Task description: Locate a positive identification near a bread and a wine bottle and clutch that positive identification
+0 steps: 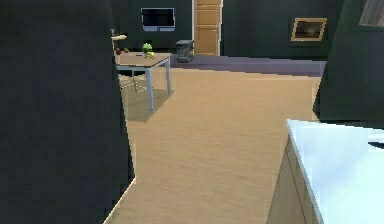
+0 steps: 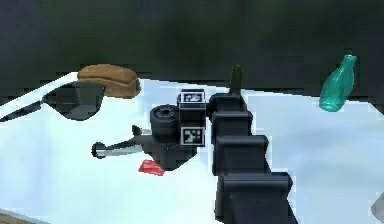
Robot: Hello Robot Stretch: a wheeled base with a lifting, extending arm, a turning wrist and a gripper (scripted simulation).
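Shows end effector (image 2: 100,150) low at white surface (image 2: 50,180), small red piece (image 2: 151,168) lying on it right by the dark body. Cannot tell finger state or whether anything is held. Places brown bread (image 2: 108,80) back left, dark bottle (image 2: 237,78) behind arm (image 2: 245,165), teal bottle (image 2: 340,85) far right, all on same surface.

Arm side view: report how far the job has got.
Done: search looks over; bread and dark bottle are on the counter. In hand: pincer is at a small red thing; whether it holds it cannot be told. Left: lifting it clear.
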